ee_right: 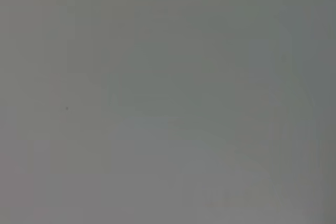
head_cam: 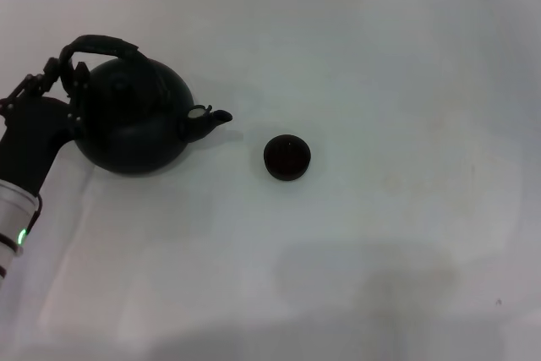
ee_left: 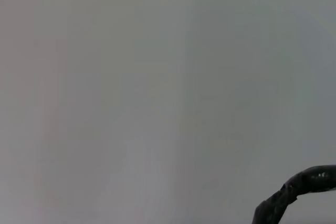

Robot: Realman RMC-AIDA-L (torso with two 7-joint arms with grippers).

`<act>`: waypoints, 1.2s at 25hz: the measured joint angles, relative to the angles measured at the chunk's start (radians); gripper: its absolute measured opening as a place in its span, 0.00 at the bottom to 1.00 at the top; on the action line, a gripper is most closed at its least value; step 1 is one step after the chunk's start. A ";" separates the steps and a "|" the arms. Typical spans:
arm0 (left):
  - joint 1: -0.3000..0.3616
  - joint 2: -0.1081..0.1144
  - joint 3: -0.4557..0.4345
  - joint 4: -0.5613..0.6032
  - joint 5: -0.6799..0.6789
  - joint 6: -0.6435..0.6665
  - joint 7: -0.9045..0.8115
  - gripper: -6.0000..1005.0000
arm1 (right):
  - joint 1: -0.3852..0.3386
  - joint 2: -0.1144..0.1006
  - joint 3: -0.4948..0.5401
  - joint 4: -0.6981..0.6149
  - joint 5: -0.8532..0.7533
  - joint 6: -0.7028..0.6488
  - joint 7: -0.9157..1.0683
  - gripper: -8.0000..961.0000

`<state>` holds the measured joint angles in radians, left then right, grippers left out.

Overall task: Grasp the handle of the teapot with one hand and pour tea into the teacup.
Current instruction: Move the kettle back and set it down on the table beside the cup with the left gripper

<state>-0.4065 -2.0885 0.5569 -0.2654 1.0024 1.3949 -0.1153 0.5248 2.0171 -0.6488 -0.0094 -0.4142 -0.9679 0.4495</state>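
Observation:
The matte-black teapot [head_cam: 135,124] stands at the left of the white table in the head view, its short spout [head_cam: 215,117] pointing right toward the teacup. Its dark wrapped handle [head_cam: 103,42] arches over the top and leans left. My left gripper [head_cam: 66,82] is at the handle's left end, against the pot's left side, and is opening around the handle. A short piece of the handle also shows in the left wrist view [ee_left: 299,190]. The small dark teacup [head_cam: 287,157] stands upright on the table, a short gap to the right of the spout. My right gripper is out of view.
The white table [head_cam: 380,82] stretches to the right and front of the cup. My left arm [head_cam: 21,183] comes in from the lower left edge. The right wrist view shows only a plain grey surface.

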 joint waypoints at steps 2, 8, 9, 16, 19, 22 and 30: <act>0.000 0.002 0.000 0.004 0.000 0.000 -0.001 0.26 | 0.000 0.000 0.000 0.000 0.000 0.000 0.000 0.86; 0.000 0.002 0.000 0.006 0.000 0.000 -0.001 0.44 | 0.001 0.000 0.000 0.000 0.000 0.000 0.000 0.86; 0.000 0.002 0.000 0.006 0.000 0.000 -0.002 0.48 | 0.001 0.000 0.000 0.000 0.000 0.000 0.000 0.86; 0.017 0.006 0.008 0.006 0.011 0.059 -0.021 0.61 | 0.001 -0.001 0.000 -0.007 0.000 0.000 0.000 0.86; 0.034 0.009 0.008 0.012 0.035 0.090 -0.049 0.61 | 0.002 -0.003 0.000 -0.014 0.000 0.000 0.000 0.86; 0.050 0.011 0.008 0.014 0.041 0.100 -0.059 0.61 | 0.006 -0.004 0.000 -0.023 0.000 0.000 0.000 0.86; 0.110 0.006 0.005 0.013 0.064 0.171 -0.081 0.60 | 0.011 -0.006 0.000 -0.055 0.000 0.024 0.000 0.86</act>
<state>-0.2961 -2.0825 0.5621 -0.2527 1.0664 1.5663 -0.1962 0.5357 2.0113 -0.6488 -0.0640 -0.4142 -0.9442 0.4495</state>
